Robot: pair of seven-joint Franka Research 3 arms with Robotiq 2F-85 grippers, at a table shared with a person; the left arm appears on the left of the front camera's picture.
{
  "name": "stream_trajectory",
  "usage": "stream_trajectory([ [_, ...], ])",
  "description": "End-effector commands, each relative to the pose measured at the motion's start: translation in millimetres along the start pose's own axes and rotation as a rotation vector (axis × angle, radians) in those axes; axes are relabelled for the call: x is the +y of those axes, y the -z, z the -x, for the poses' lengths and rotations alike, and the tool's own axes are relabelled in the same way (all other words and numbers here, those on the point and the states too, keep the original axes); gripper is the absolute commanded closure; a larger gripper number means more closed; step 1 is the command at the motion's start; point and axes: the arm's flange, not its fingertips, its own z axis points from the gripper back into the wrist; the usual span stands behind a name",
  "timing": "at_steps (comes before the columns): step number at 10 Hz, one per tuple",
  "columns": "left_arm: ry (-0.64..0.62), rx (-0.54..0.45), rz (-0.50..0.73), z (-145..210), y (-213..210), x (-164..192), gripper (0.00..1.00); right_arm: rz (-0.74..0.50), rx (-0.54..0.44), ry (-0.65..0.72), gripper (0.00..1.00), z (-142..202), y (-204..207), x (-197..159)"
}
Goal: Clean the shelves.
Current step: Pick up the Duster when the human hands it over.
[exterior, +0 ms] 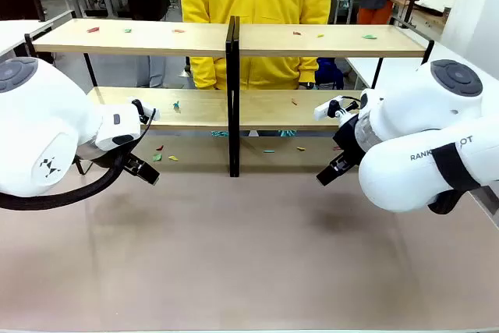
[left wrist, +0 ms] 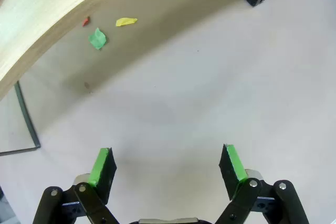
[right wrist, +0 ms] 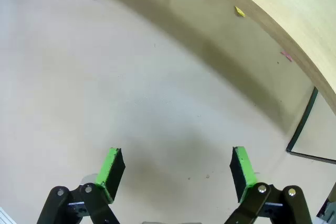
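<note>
At twelve o'clock stand the two-tier light wooden shelves [exterior: 156,37], strewn with coloured scraps [exterior: 369,36]. My left pincer [left wrist: 167,153] and right pincer [right wrist: 177,153] hang spread, empty. Judged step: approach; next, pinch one scrap.

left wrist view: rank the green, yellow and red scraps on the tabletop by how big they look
1. green scrap, broadest.
2. yellow scrap, about as long but thinner.
3. red scrap, clearly smallest.
They lie close together, so nearness to the camera barely matters.
</note>
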Motion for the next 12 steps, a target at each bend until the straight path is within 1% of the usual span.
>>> stream_trajectory([
  [1,0.0,0.0,0.0,-0.1,-0.1,0.0,0.0,0.0,0.0,0.0,0.0,0.0,0.0,0.0],
  [11,0.0,0.0,0.0,0.0,0.0,0.0,0.0,0.0,0.0,-0.001,0.0,0.0,0.0,0.1],
  [12,0.049,-0.096,0.026,9.3,-45.9,10.9,0.0,0.027,-0.053,-0.026,0.0,19.3,-38.5,8.9],
])
